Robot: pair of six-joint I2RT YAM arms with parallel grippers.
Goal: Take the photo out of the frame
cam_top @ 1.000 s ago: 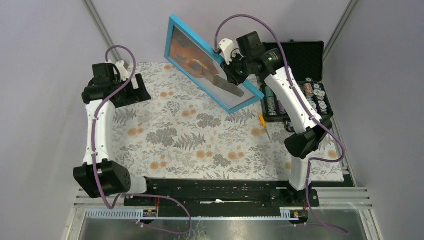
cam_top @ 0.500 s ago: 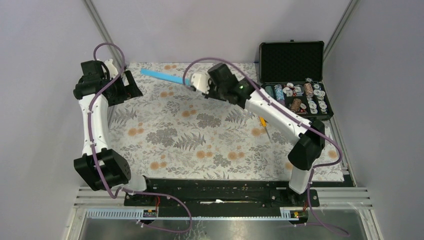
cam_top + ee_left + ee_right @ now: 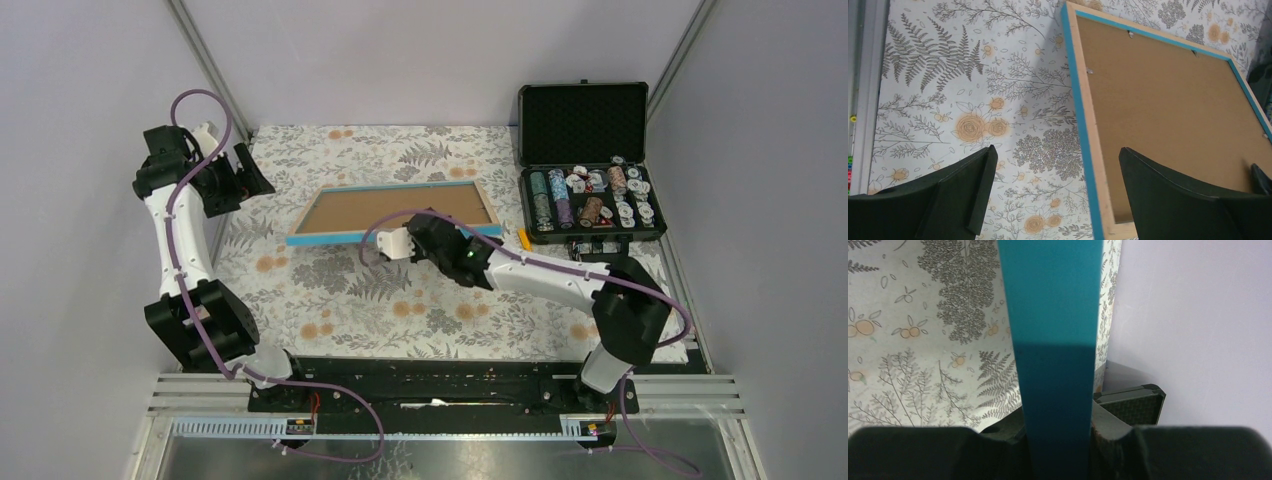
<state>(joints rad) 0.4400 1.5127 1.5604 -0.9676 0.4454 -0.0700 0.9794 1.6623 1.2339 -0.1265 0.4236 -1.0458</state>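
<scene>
— Far left first?
— Up there, the left hand (image 3: 1054,167), fingers apart and empty, poised over the floral tabletop (image 3: 350,290) near the left end of the frame (image 3: 330,237).

— And the frame itself?
— Mid-tabletop, back upward, brown back panel (image 3: 1168,100) showing inside a blue border. Near long edge pinched in the right hand (image 3: 1058,440), fingers tight on the blue edge. Not lying flat but tipped well up on that side.

— And the photo?
— Nowhere in view. Presumably face down beneath the panel, so not yet out.

— Handling?
— Probably light, but wide and rigid, so prone to swing or twist when held by one edge. Better gripped at the border, as now, never across the middle. Possibly glazed in front, though impossible to tell from here, so worth setting down gently. Small metal tabs (image 3: 1130,34) along the inner edge, likely pinning the panel: fiddly, needing a fingertip to turn or bend aside. Panel thin and stiff by the look, best lifted from a freed corner. The print beneath most likely thin, flexible, easy to crease or smudge; best taken by a margin and slid out flat.

— Further right?
— Open black case (image 3: 585,125) with poker chips (image 3: 590,200), well apart from the frame. Nothing to touch there.
</scene>
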